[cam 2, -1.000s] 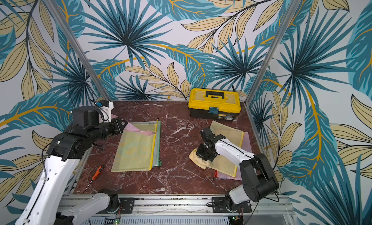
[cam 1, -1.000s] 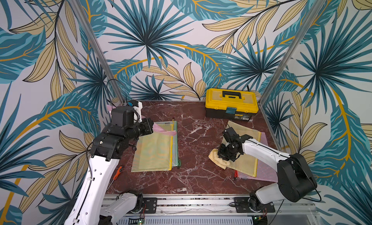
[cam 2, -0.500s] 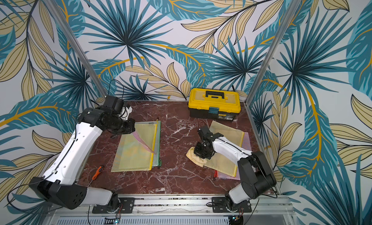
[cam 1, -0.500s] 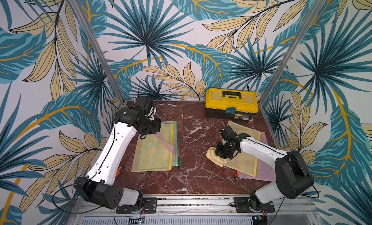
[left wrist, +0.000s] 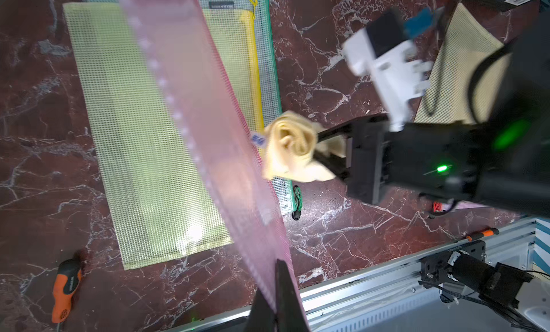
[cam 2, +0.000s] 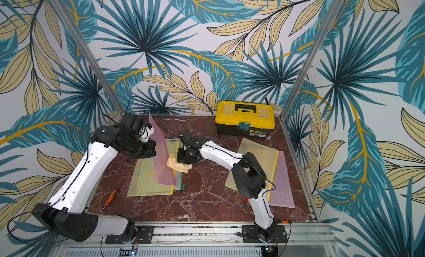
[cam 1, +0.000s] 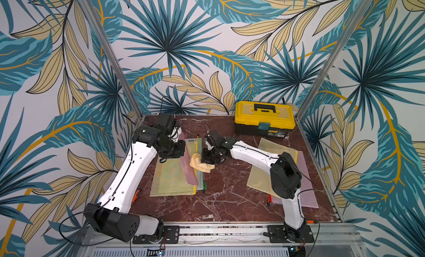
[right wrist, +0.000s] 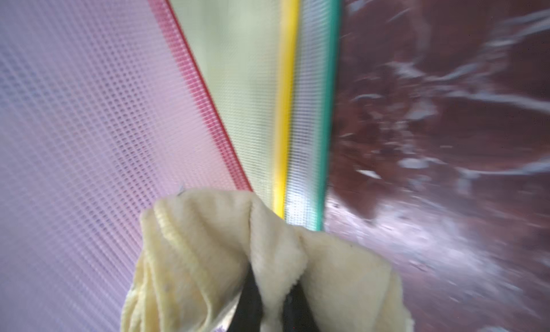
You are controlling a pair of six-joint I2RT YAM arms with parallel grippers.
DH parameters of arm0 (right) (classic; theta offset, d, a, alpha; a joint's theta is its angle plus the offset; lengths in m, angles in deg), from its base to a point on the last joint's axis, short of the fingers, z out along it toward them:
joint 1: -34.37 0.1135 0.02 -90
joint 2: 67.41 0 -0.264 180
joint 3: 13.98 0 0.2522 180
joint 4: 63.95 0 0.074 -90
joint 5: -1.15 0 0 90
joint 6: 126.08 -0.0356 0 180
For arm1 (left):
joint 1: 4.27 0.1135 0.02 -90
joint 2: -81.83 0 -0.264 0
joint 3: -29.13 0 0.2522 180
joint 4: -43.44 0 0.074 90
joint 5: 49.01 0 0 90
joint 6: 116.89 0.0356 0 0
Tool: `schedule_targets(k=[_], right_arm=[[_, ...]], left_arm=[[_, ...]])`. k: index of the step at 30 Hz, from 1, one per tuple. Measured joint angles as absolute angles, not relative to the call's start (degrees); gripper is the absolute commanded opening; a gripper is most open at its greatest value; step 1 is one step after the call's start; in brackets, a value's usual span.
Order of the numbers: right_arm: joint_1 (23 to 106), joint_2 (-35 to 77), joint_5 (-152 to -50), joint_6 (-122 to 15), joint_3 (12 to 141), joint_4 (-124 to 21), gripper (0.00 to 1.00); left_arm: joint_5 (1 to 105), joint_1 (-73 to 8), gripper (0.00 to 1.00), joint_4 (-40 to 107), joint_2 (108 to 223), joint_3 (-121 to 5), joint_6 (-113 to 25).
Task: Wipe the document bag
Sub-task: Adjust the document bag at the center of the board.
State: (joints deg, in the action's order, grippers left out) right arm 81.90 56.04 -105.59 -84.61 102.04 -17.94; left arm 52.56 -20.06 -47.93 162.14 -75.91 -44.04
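Left wrist view: my left claw [left wrist: 278, 286] clenches an edge of the pink document bag [left wrist: 208, 113], tilted up above the flat yellow bag [left wrist: 143, 131], my right claw [left wrist: 324, 150] grasps the cloth [left wrist: 290, 146] at the pink face; I judge light, even strokes with a firm left hold best.

Toolbox [cam 2: 245, 120] at table [cam 2: 207, 198] back, document bag [cam 2: 162, 156] tilted above left bag pile [cam 2: 142, 180], right bag pile [cam 1: 259, 174] opposite, screwdriver [cam 2: 112, 194] far left.
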Motion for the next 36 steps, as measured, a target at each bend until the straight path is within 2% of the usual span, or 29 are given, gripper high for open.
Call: schedule_targets(k=[3, 7, 13, 17, 20, 23, 26, 30, 31, 32, 34, 35, 36], right_arm=[[85.5, 61.6, -109.3, -86.3, 106.4, -21.0, 0.00], [86.8, 61.4, -113.6, -88.0, 104.4, -26.2, 0.00], [82.4, 51.2, -116.2, -90.1, 88.2, -35.3, 0.00], [74.9, 37.9, -110.0, -90.8, 71.9, -32.8, 0.00], [67.2, 27.0, -102.3, -89.7, 64.0, -25.4, 0.00], [63.1, 18.6, -93.9, -87.1, 62.7, -16.7, 0.00], [62.5, 12.3, -87.1, -84.8, 62.7, -9.3, 0.00], [61.9, 8.2, -80.6, -82.9, 62.5, -1.8, 0.00], [61.8, 7.8, -79.4, -82.7, 62.4, -0.4, 0.00], [61.6, 7.5, -78.0, -82.4, 62.3, 1.1, 0.00], [61.5, 7.3, -75.7, -82.1, 62.3, 3.7, 0.00], [61.4, 7.1, -74.5, -81.9, 62.3, 4.9, 0.00], [61.4, 6.9, -73.5, -81.7, 62.3, 6.2, 0.00]], left_arm=[[52.9, -21.2, 0.00, -47.9, 163.9, -78.5, -44.2], [53.6, -22.4, 0.00, -47.8, 164.9, -80.5, -44.2], [52.5, -24.5, 0.00, -47.5, 171.3, -81.3, -44.3], [51.7, -28.8, 0.00, -45.0, 178.3, -81.3, -44.5], [51.7, -32.7, 0.00, -42.6, 182.9, -81.5, -45.2], [51.5, -36.6, 0.00, -41.6, 188.4, -84.9, -46.0], [51.9, -40.6, 0.00, -40.5, 195.3, -91.8, -47.1], [53.8, -45.2, 0.00, -39.1, 204.5, -102.2, -48.7], [54.3, -46.1, 0.05, -38.9, 206.5, -104.5, -49.1], [55.0, -47.0, 0.14, -38.5, 208.6, -106.6, -49.3], [56.4, -48.5, 0.45, -38.1, 212.0, -110.1, -49.9], [57.0, -49.2, 0.66, -37.9, 213.5, -111.6, -50.2], [57.5, -49.7, 0.81, -37.7, 214.6, -112.4, -50.6]])
